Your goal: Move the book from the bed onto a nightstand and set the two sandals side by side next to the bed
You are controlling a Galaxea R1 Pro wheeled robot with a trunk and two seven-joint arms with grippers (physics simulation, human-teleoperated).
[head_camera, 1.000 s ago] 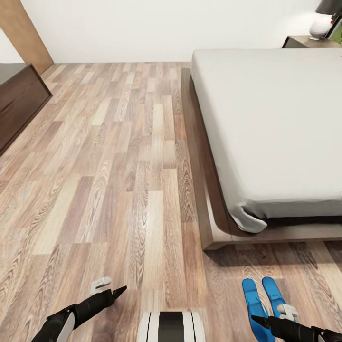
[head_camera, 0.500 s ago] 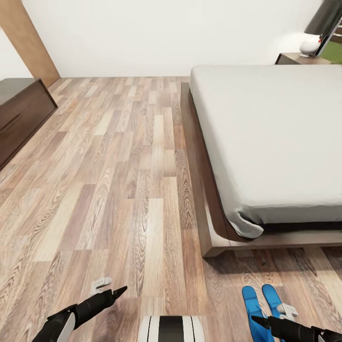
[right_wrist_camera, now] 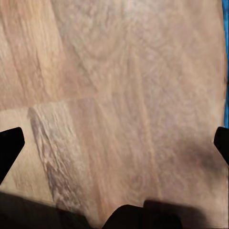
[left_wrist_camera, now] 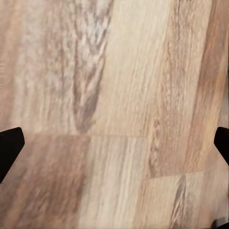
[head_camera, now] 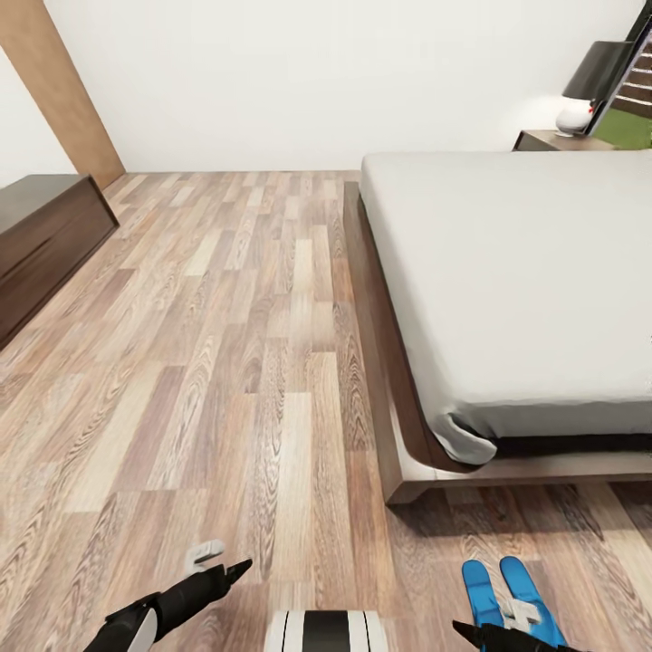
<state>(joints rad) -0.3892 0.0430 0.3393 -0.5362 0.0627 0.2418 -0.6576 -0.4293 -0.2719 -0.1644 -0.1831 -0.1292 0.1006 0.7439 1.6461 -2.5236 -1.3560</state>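
The bed [head_camera: 507,272] takes up the right side, with a bare off-white mattress on a dark brown frame; the book is out of view. Two blue sandals [head_camera: 500,584] lie side by side on the floor just off the bed's near corner. My right gripper [head_camera: 493,621] hangs open over bare planks just left of them, partly covering the right one. A blue sliver of sandal [right_wrist_camera: 225,62] shows at the edge of the right wrist view. My left gripper [head_camera: 223,560] is open over bare planks, well left of the bed. A nightstand [head_camera: 551,140] stands beyond the bed's far side.
A long low dark cabinet [head_camera: 45,235] runs along the left wall beside a brown wooden door [head_camera: 54,81]. A white lamp with a dark shade [head_camera: 587,86] sits on the nightstand. Wide plank floor [head_camera: 226,317] lies between cabinet and bed.
The head camera has tilted up, so more of the wall and nightstand shows and the sandals sit lower in the picture. Both arms have sunk slightly in the picture with their jaws still apart.
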